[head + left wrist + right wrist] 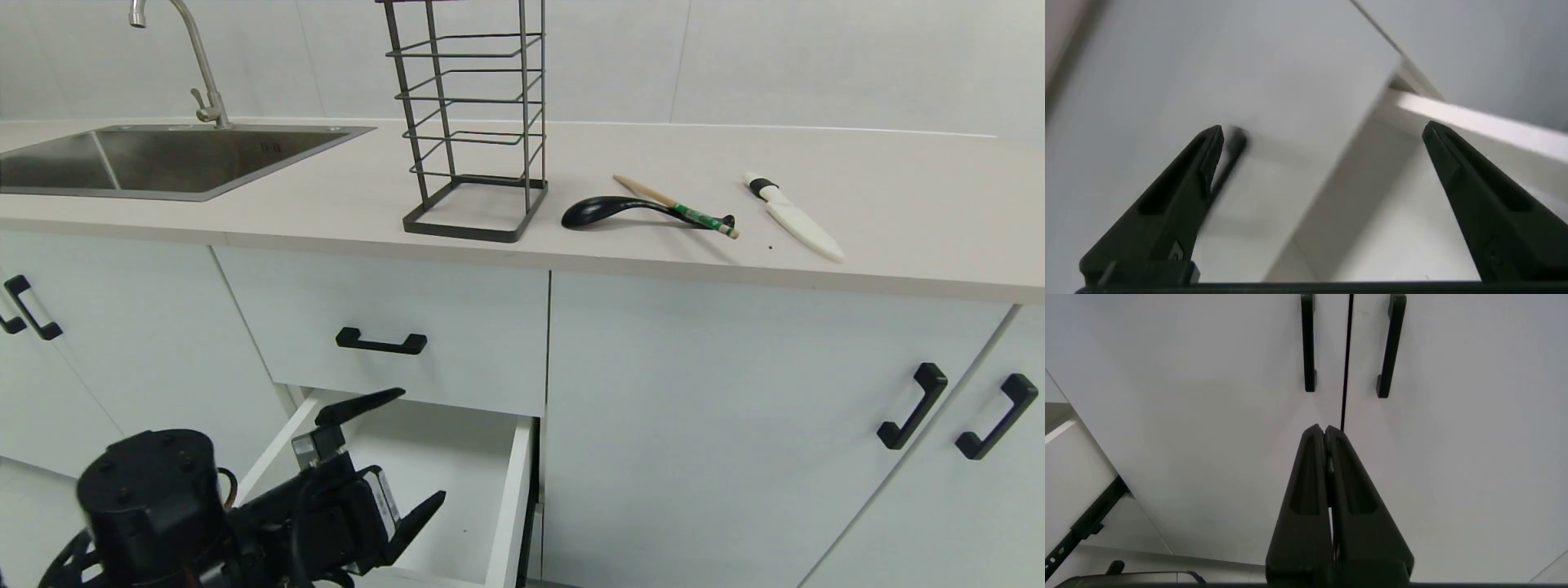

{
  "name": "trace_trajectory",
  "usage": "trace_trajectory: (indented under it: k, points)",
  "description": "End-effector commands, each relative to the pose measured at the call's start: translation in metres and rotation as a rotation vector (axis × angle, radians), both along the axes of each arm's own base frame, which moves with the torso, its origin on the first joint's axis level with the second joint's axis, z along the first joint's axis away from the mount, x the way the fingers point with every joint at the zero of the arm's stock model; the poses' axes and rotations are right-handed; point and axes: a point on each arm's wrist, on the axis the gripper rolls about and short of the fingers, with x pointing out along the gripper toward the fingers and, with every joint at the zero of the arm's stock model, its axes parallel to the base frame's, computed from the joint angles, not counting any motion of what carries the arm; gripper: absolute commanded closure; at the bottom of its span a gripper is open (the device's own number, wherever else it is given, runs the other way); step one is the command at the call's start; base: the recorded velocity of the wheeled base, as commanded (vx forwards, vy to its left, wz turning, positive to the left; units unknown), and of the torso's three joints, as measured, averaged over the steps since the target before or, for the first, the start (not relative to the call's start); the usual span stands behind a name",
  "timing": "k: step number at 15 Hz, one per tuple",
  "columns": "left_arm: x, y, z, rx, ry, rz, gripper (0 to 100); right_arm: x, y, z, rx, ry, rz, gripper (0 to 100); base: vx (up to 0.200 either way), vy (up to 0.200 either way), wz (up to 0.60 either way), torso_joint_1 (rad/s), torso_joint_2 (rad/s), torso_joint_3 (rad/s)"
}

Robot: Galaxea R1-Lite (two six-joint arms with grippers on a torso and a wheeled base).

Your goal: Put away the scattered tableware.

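Where the tableware lies, head view: on the counter (pixel 898 188), right of centre in the upper half of the frame. The chopsticks (pixel 673 204) are laid across the handle of the spoon (pixel 604 211), touching it. The knife (pixel 793 217) is apart to their right, its long pale end towards the counter's front edge.
Drawer, head view: the drawer (pixel 508 490) stands open at lower centre with nothing visible inside. The upper drawer front (pixel 457 302) is shut directly above it.
Left claw, head view: the left claw (pixel 420 445) is at lower left, by the drawer's left wall. Its fingers are spread wide and hold nothing.
Step, as I judge it: the drawer is ready and nothing is put away yet, so picking comes next. Take the chopsticks first, since they rest on the spoon. Grip across both shafts near the middle so they come up together. Take the knife crosswise near its dark band.
Edges and room, head view: the rack (pixel 473 122) stands just left of the spoon's bowl, so approach from the front or right. Bare counter lies behind and right of the knife. The knife's end is near the front edge, so avoid nudging it forward. The upper drawer front overhangs the drawer's back, so lower things into its front part, inside the side walls.
Left wrist view: the left claw (pixel 1323 143) is wide apart with nothing between. Beyond it are pale, blurred panels.
Right wrist view: the right claw (pixel 1324 433) has its fingers pressed together and empty. It points at a white door (pixel 1192 416), near the seam between two handles (pixel 1307 343).
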Motion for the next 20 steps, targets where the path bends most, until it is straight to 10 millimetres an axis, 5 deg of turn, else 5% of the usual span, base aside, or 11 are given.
trace_trajectory:
  k: [1, 4, 7, 11, 14, 20]
  points:
    - [-0.015, 0.011, 0.070, -0.242, -0.228, 0.070, 0, 0.000, 0.000, 0.000, 0.000, 0.001, 0.000, 100, 0.000, 0.000, 0.00, 0.000, 0.00, 0.000]
    - [-0.042, 0.034, 0.094, -0.373, -0.092, 0.222, 0, 0.000, 0.000, 0.000, 0.000, 0.001, 0.000, 100, 0.000, 0.000, 0.00, 0.000, 0.00, 0.000]
    - [-0.065, 0.067, 0.089, -0.446, 0.221, 0.406, 0, 0.000, 0.000, 0.000, 0.000, 0.001, 0.000, 100, 0.000, 0.000, 0.00, 0.000, 0.00, 0.000]
    - [-0.060, 0.088, 0.089, -0.761, 0.462, 0.541, 0, 0.000, 0.000, 0.000, 0.000, 0.003, 0.000, 100, 0.000, 0.000, 0.00, 0.000, 0.00, 0.000]
    - [-0.080, 0.099, 0.089, -0.809, 0.375, 0.543, 0, 0.000, 0.000, 0.000, 0.000, 0.001, 0.000, 100, 0.000, 0.000, 0.00, 0.000, 0.00, 0.000]
    - [-0.161, 0.114, 0.078, -0.854, -0.020, 0.462, 0, 0.000, 0.000, 0.000, 0.000, 0.003, 0.000, 100, 0.000, 0.000, 0.00, 0.000, 0.00, 0.000]
